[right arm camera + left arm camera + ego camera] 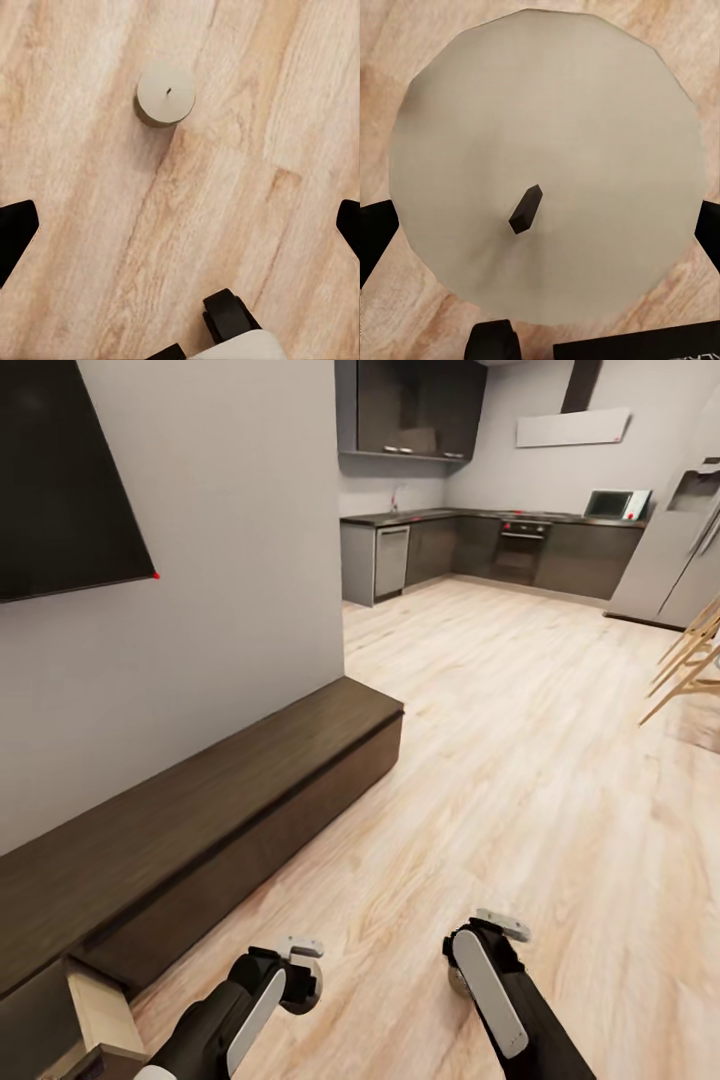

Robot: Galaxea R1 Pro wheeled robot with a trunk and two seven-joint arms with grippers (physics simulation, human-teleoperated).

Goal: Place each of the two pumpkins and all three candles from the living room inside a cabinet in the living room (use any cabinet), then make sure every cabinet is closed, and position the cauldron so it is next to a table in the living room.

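Hovering low over the floor (480,760), both arms sit at the head view's six o'clock. The left pincer (540,225) is clenched around a candle (544,165), dark fingertips (375,232) pressed to its sides, wick up. The right pincer (180,232) is released, its tips spread wide over bare planks, with another candle (165,94) standing upright near it. At nine o'clock runs the cabinet (210,800), its drawer (100,1010) pulled ajar. Far off at one o'clock stands the kitchen (480,545).

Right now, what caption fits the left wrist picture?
Pale round tan candle with a small dark wick, seen from above over light wooden floor.
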